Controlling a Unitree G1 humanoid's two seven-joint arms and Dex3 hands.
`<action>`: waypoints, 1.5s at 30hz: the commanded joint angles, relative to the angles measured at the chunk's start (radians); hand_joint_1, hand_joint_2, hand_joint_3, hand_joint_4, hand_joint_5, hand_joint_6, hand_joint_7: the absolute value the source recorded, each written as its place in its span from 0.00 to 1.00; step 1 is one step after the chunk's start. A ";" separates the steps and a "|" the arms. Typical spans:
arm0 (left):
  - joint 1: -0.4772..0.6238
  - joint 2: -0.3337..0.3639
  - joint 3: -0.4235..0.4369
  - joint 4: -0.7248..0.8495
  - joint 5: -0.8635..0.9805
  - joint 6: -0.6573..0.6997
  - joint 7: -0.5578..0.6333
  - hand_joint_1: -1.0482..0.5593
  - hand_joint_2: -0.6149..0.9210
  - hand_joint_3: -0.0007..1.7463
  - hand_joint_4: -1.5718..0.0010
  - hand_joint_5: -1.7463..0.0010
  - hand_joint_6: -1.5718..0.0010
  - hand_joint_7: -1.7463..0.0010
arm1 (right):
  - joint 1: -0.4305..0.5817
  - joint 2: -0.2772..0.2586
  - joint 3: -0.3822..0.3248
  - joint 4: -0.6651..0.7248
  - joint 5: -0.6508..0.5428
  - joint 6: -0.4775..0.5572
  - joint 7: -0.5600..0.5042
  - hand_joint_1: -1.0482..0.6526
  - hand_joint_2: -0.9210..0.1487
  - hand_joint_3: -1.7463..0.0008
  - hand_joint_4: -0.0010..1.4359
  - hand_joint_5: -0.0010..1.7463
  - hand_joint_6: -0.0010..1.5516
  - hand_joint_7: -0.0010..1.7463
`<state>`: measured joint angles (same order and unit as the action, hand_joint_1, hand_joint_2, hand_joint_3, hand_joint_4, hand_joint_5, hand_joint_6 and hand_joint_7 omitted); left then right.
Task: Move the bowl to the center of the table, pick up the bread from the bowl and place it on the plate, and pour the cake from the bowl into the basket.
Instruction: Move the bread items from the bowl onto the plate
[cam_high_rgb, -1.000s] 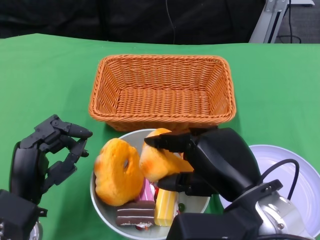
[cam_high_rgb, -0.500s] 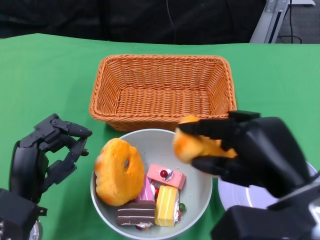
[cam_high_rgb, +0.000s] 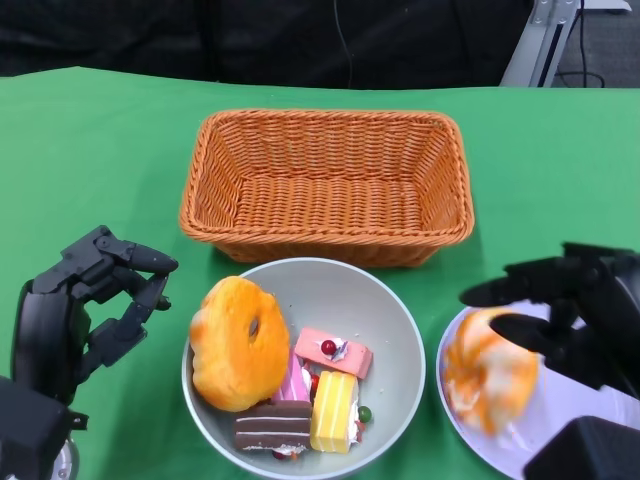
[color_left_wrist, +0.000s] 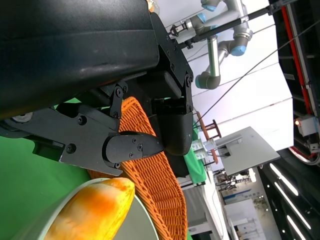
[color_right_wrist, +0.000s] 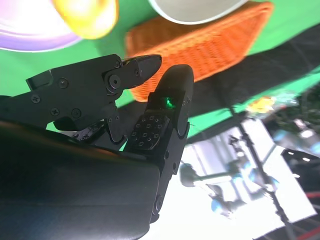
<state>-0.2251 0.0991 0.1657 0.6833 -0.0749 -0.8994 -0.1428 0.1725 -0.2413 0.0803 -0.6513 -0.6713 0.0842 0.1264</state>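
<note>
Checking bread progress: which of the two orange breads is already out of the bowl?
The blurred bread on the white plate, beside the right hand; the other bread sits in the grey bowl.

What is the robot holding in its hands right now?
Nothing. The right hand has its fingers apart above the bread on the plate, and the left hand is empty.

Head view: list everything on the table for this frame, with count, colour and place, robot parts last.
Basket: one, orange wicker, empty, behind the bowl.
Bowl: one, grey, near centre front.
Bread in bowl: one, orange-yellow, at the bowl's left side.
Cake pieces: several, pink, yellow, brown, in the bowl.
Plate: one, white, right of the bowl.
Bread on plate: one, orange, blurred.
Tablecloth: green.
Left hand: black, mostly closed, left of the bowl.
Right hand: black, open, over the plate.
</note>
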 joint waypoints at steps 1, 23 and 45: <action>-0.009 0.025 0.012 0.014 -0.005 -0.013 0.003 0.55 0.99 0.22 0.55 0.12 0.52 0.34 | 0.035 -0.017 -0.042 0.015 0.020 0.001 -0.001 0.56 0.00 1.00 0.55 0.95 0.74 0.18; 0.001 0.031 0.010 -0.009 -0.014 0.005 0.003 0.55 1.00 0.22 0.55 0.13 0.53 0.34 | 0.049 -0.041 -0.057 0.120 0.010 0.009 0.023 0.55 0.00 1.00 0.54 0.91 0.64 0.34; -0.001 0.025 0.008 -0.006 -0.006 -0.002 0.010 0.56 1.00 0.22 0.54 0.13 0.52 0.34 | 0.040 -0.024 -0.029 0.108 0.097 -0.032 0.017 0.53 0.01 1.00 0.55 0.76 0.64 0.24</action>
<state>-0.2264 0.1134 0.1663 0.6798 -0.0839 -0.8970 -0.1459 0.2199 -0.2669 0.0546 -0.5348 -0.5947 0.0633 0.1450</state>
